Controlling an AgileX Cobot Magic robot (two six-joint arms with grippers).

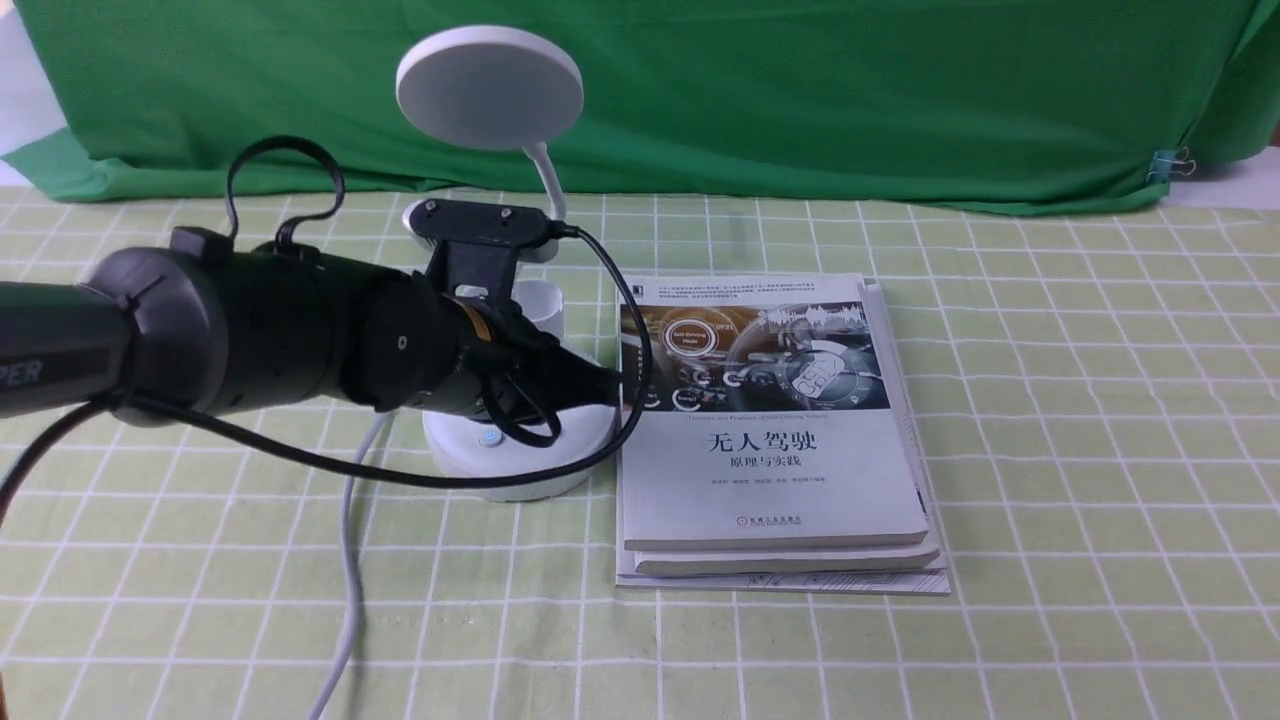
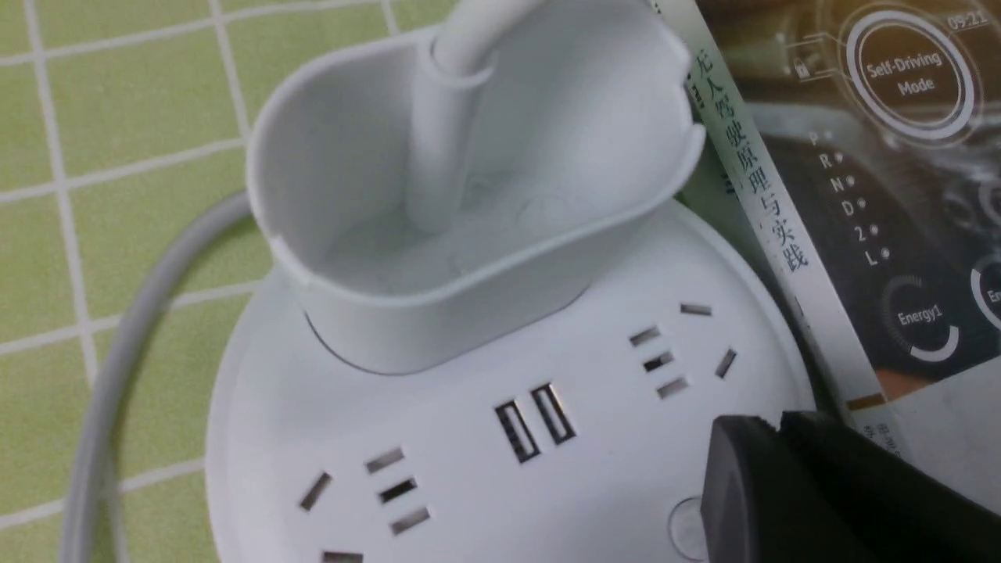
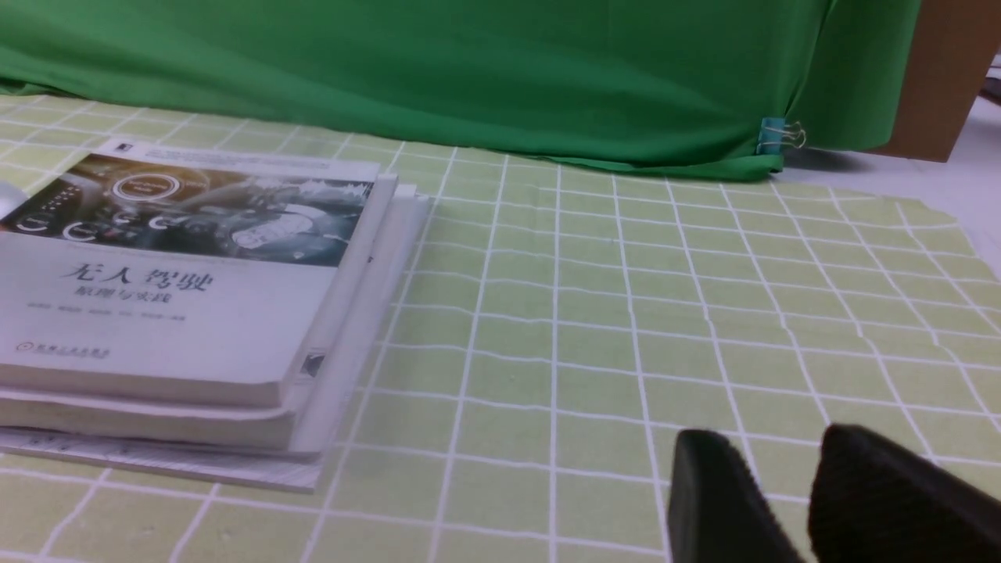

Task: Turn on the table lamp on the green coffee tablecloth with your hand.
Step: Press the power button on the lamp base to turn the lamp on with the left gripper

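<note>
The white table lamp stands on the green checked tablecloth (image 1: 1050, 400). Its disc head (image 1: 489, 88) looks unlit, above the bendy neck (image 1: 551, 180), the oval cup (image 1: 540, 303) and the round base (image 1: 520, 470). My left gripper (image 1: 608, 385) is shut and empty, low over the base's right side beside the books. In the left wrist view the shut gripper (image 2: 782, 428) partly covers a round button (image 2: 684, 528) on the base (image 2: 469, 469); contact is unclear. A small bluish button (image 1: 489, 438) shows at the base's front. My right gripper (image 3: 770, 450) is slightly open above bare cloth.
A stack of books (image 1: 775, 440) lies right against the lamp base. The lamp's grey cord (image 1: 347, 560) runs forward over the cloth to the front edge. A dark green backdrop (image 1: 800, 90) hangs behind, with a binder clip (image 1: 1170, 165) at the right.
</note>
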